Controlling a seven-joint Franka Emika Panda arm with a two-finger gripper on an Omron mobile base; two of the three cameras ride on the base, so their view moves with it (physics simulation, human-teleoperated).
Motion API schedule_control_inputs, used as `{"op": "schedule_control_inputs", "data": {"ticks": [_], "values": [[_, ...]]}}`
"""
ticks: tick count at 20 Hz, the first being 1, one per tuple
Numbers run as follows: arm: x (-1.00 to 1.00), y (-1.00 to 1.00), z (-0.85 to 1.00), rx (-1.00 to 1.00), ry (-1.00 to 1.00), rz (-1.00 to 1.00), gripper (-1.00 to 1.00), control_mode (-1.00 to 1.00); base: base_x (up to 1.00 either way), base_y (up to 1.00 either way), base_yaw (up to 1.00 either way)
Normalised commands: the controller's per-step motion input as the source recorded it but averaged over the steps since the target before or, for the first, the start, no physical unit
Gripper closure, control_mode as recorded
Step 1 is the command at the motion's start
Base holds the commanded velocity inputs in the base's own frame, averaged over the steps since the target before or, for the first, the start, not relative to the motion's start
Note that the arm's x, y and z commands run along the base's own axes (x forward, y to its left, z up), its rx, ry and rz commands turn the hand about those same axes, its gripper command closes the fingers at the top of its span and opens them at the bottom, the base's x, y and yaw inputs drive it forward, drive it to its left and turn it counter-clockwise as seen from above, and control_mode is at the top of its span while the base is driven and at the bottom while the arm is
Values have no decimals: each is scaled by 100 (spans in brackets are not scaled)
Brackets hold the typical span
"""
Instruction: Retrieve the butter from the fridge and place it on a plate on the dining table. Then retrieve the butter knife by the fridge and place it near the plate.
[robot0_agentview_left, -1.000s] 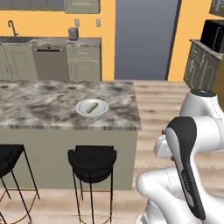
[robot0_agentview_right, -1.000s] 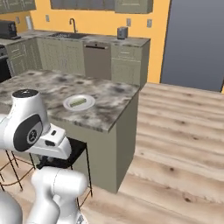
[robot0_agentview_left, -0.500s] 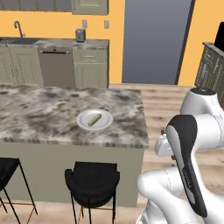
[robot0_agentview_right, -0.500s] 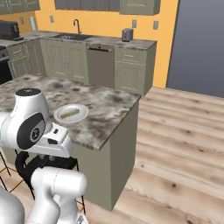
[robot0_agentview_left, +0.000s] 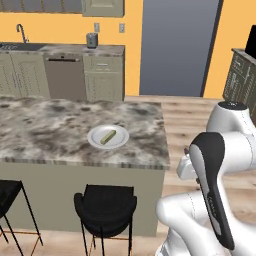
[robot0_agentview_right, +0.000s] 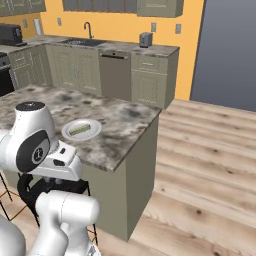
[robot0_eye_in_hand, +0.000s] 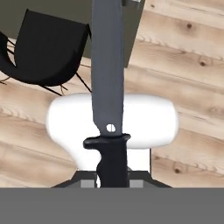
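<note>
White arm folded low (butter knife (robot0_eye_in_hand: 107, 87) clamped).

Matt grey metal butter knife (robot0_eye_in_hand: 107, 78); mottled marble dining table (robot0_agentview_left: 55, 132); wood-plank floor (robot0_agentview_right: 210, 170).

Worktop (robot0_agentview_left: 60, 132): grey-brown mottled marble on an olive-green base. Plate (robot0_agentview_left: 95, 140): plain white, bearing pale yellow-green butter (robot0_agentview_left: 108, 136). Butter knife (robot0_eye_in_hand: 107, 87): grey blade, black handle. Stools (robot0_agentview_left: 105, 207): black. Floor (robot0_agentview_right: 210, 165): light wood planks. Wall (robot0_agentview_right: 110, 25): orange.

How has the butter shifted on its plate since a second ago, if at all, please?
No. The butter lies at the same slant in the middle of the plate; the camera moved, since the dining table shifted along with them.
</note>
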Motion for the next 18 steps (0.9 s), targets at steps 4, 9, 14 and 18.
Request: {"op": "schedule_control_inputs", "data": {"ticks": [4,9,14,18], "values": [[0,7,6,-3,-8,0,100,-100,0,1,0],[24,9,47,-15,-4,0,100,-100,0,0,0],[94,-1,48,7,8,-4,100,-100,0,0,0],[97,-9,-7,3,2,-4,100,-100,0,0,0]]}}
